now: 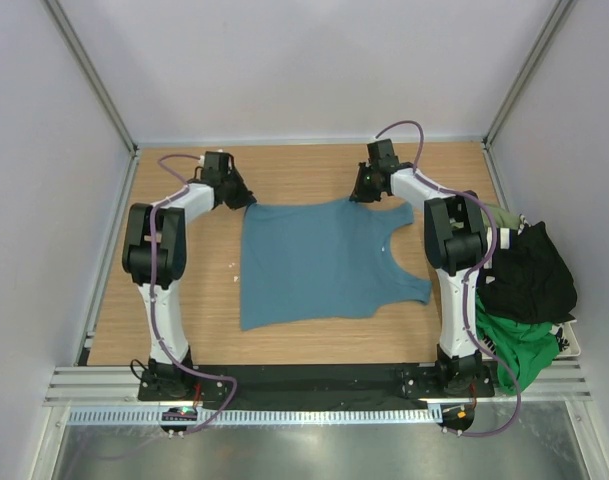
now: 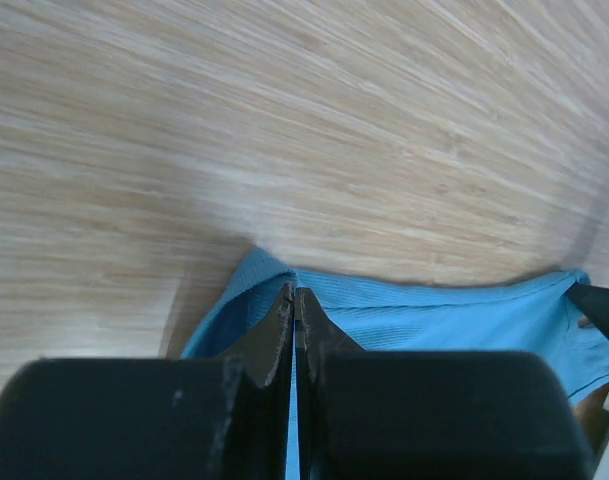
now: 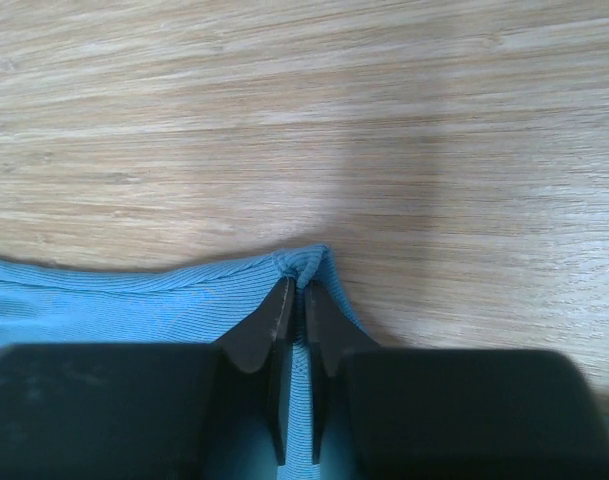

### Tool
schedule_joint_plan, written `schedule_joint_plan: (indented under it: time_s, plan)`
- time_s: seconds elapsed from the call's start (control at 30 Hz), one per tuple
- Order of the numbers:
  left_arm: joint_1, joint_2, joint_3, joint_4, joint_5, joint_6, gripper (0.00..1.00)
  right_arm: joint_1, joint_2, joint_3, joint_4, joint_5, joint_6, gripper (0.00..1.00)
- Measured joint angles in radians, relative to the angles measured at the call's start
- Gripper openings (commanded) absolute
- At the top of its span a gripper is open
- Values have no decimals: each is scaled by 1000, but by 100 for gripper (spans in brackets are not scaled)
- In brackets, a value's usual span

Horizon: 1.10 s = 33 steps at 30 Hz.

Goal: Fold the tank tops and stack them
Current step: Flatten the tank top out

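I hold the teal top [image 1: 319,262], spread flat mid-frame, by its upper edge. My left gripper [image 2: 294,295] is clamped on the left corner and my right gripper [image 3: 304,285] nips the right, so I judge the edge will lift evenly for folding.

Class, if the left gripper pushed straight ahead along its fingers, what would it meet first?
The corner of the teal tank top that the left gripper pinches, then probably the wooden table just beyond; depth is unclear.
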Motion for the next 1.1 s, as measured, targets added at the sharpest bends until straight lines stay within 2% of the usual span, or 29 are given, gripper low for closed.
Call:
schedule_joint_plan:
  time_s: [0.1,0.47,0.53,0.57,0.6,0.83,1.1]
  plan:
    - [24,21,5,21,32,-35,0,-5,0,0,1,0,3,1]
    - [80,39,4,60,56,-92,0,-24,0,-3,17,0,18,2]
    - [80,39,4,72,66,-99,19,-24,0,-5,22,0,22,4]
    - [80,39,4,77,75,-102,36,-24,0,-6,23,-2,24,5]
    - [80,39,4,82,87,-100,39,-24,0,-6,23,-3,25,6]
    - [73,39,4,94,112,-106,42,-24,0,-6,36,-10,29,6]
    - [37,56,4,93,99,-100,41,-24,0,-13,45,-16,29,6]
